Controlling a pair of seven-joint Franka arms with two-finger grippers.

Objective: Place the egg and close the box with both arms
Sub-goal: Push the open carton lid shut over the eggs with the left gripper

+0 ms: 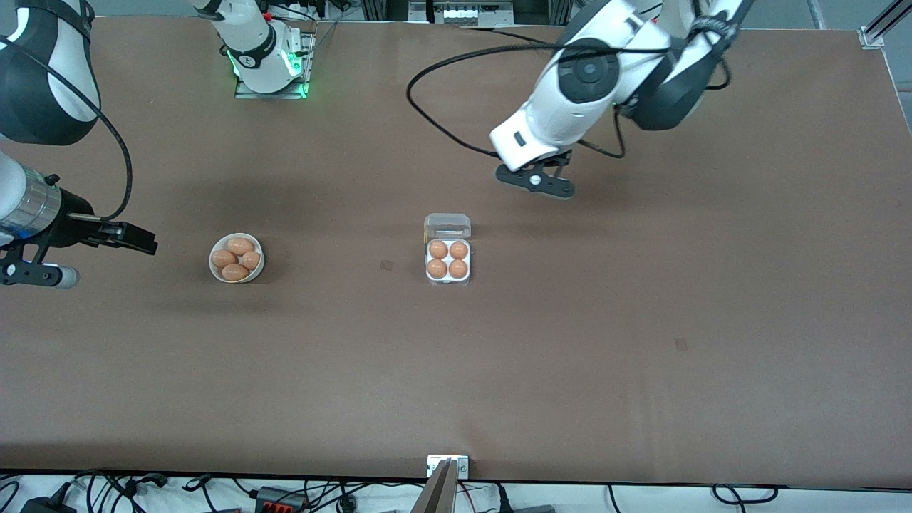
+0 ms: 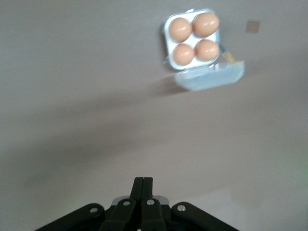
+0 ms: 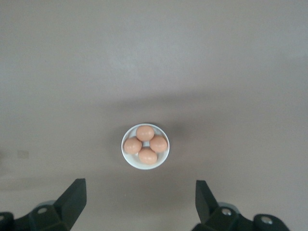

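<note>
The box (image 1: 449, 281) sits at the table's middle, its clear lid (image 1: 447, 226) swung open and lying flat on the side away from the front camera. Each of its cells holds an orange-brown egg (image 1: 438, 249). The left wrist view shows the same box (image 2: 167, 45), filled, with its lid (image 2: 211, 79) open. My left gripper (image 1: 536, 180) hangs shut and empty over bare table, between the box and the left arm's base; its fingertips (image 2: 143, 180) are pressed together. My right gripper (image 1: 146, 244) is open and empty, up beside the bowl at the right arm's end.
A round white bowl (image 1: 214, 251) with several more eggs (image 1: 241, 246) stands toward the right arm's end; in the right wrist view this bowl (image 3: 130, 161) lies ahead of the open gripper (image 3: 139, 185). A black cable (image 1: 427, 114) loops above the table. A metal bracket (image 1: 447, 467) sits at the near edge.
</note>
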